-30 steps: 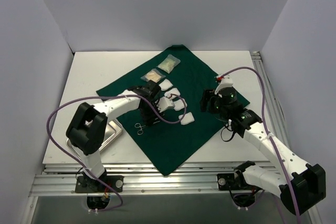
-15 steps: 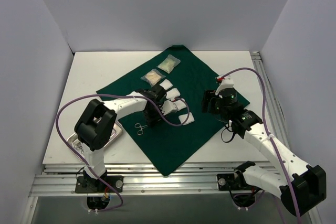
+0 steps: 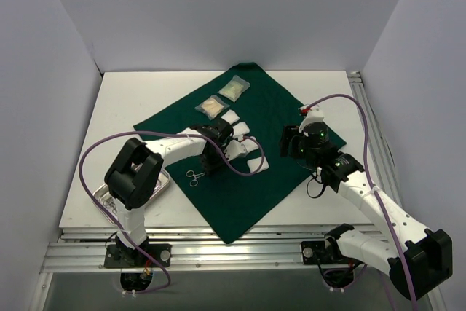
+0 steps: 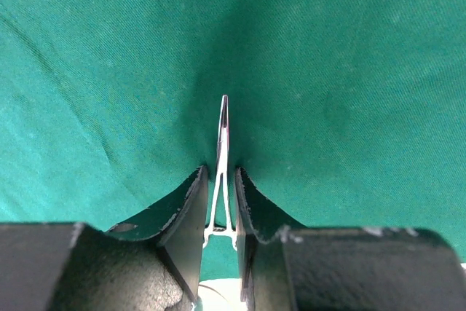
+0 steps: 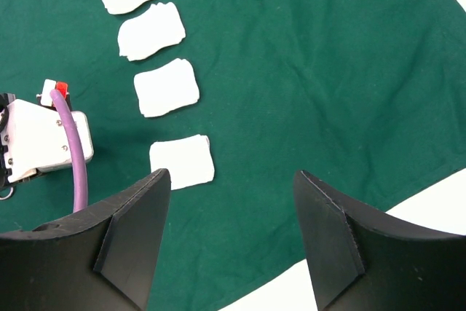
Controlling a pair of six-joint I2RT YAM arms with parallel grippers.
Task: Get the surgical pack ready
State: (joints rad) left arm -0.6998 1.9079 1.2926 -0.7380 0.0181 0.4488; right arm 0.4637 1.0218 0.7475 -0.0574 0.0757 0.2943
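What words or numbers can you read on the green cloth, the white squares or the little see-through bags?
There are none: no word, number or sign can be read in any view.
The dark green cloth drape is plain.
The white gauze pads are blank.
The two clear plastic packets are too small to tell whether anything is printed on them.

Lab booth with plain white walls [image 3: 218, 12] and aluminium rails [image 3: 240, 254]

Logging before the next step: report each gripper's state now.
Left gripper: narrowed around slim steel scissor-like instrument on dark green cloth drape; firm grip cannot be told.
Right gripper: open, empty.
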